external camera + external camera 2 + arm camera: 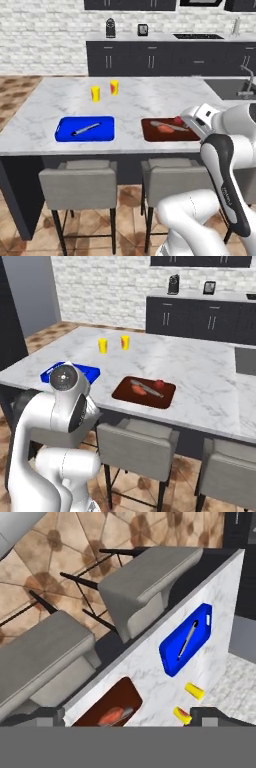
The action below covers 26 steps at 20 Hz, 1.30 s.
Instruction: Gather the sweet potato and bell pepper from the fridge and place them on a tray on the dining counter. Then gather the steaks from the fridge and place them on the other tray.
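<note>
The robot's smooth, shiny white arm (227,150) is made of fat round parts like bent pipes. A black band runs down one part with small grey letters. Near the long white-grey marble counter (200,376), a round grey cap with tiny dots sits on its joint.

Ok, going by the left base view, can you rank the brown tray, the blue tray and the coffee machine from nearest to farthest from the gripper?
1. Brown tray: right beside the gripper, at the counter's near edge, right end.
2. Blue tray: along the same near edge, off to the left.
3. Coffee machine: on the far worktop against the brick wall.
</note>
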Available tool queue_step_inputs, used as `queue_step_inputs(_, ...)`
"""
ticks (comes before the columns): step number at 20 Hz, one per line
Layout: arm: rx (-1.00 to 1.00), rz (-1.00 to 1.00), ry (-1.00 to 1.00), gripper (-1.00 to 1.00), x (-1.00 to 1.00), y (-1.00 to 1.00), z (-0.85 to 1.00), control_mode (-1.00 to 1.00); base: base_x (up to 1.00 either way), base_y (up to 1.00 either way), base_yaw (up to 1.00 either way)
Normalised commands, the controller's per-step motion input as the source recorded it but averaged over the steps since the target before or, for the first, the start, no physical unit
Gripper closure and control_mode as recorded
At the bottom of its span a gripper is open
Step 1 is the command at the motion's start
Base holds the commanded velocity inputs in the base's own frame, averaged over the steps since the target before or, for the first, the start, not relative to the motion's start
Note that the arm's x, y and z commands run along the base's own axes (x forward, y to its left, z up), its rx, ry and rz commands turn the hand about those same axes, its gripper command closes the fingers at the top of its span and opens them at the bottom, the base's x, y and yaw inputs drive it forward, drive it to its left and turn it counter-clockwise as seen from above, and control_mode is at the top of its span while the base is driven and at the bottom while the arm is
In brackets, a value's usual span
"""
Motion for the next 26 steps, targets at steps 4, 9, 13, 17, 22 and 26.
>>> queue_step_inputs(4, 0.00, 0.00, 0.00, -1.00, 0.00, 0.00, 0.00, 1.00, -0.19, 0.33, 0.23)
queue_step_inputs(9, 0.00, 0.00, 0.00, -1.00, 0.00, 0.00, 0.00, 1.00, -0.08, 0.45, 0.21)
queue_step_inputs(13, 0.00, 0.00, 0.00, -1.00, 0.00, 0.00, 0.00, 1.00, -0.03, 0.35, 0.19)
queue_step_inputs(17, 0.00, 0.00, 0.00, -1.00, 0.00, 0.00, 0.00, 1.00, -0.11, 0.47, 0.22)
queue_step_inputs(22, 0.00, 0.00, 0.00, -1.00, 0.00, 0.00, 0.00, 1.00, -0.05, 0.55, 0.22)
queue_step_inputs(26, 0.00, 0.00, 0.00, -1.00, 0.00, 0.00, 0.00, 1.00, -0.32, 0.50, 0.23)
